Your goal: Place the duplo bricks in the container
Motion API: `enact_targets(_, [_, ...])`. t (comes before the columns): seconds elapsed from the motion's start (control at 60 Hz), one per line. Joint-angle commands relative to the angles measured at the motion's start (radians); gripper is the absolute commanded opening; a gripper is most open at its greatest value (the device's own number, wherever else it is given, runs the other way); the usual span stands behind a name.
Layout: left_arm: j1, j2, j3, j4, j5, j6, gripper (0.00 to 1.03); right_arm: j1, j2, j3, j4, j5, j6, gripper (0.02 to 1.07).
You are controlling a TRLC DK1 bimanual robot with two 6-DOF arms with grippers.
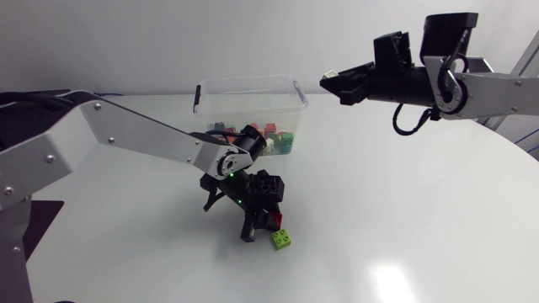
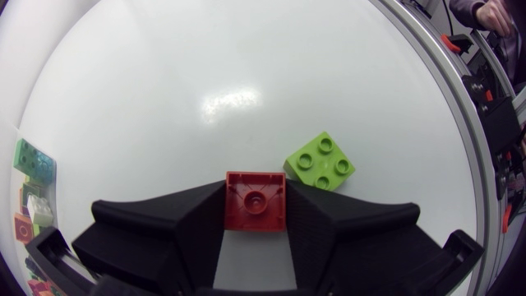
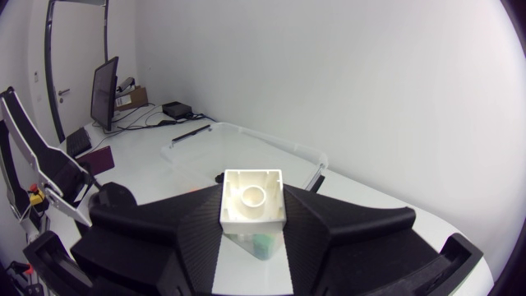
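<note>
**Both hands loaded, one brick left on the bench**

Each arm is carrying a brick, so the step in hand is the carry and drop rather than the pick. The left hand (image 2: 256, 205) is low over the middle of the white bench (image 1: 404, 210), clenched on a red square Duplo brick (image 2: 256, 201) with a finger pressed to each side. A lime-green square Duplo brick (image 2: 320, 161) lies loose just beside it, on the side toward the near edge of the bench, and nothing is holding it.

The right hand (image 3: 253, 201) is raised well above the bench and grasps a white square Duplo brick (image 3: 253, 196) between both fingers. It points toward the clear plastic container (image 1: 253, 97), which stands near the far edge of the bench with a heap of mixed coloured bricks (image 1: 274, 135) already in it. From above, the right hand's tip sits near the container's right end. I cannot tell whether the brick is over the opening or just short of it.

As I judge it, the right arm needs to get squarely over the rim before it lets go, since a drop on the edge could bounce out. The left arm must lift and swing back to the container without crowding the right one. After that, the green brick is left to fetch.
</note>
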Motion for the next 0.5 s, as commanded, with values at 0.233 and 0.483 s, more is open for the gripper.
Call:
enact_targets(0.233, [0.056, -0.119, -0.07, -0.114, 0.007, 0.059, 0.26, 0.076, 0.213, 0.244, -0.008, 0.049, 0.075, 0.36])
enact_targets(0.483, [0.135, -0.277, -0.147, -0.116, 0.007, 0.053, 0.26, 0.15, 0.38, 0.435, -0.069, 0.094, 0.079, 0.37])
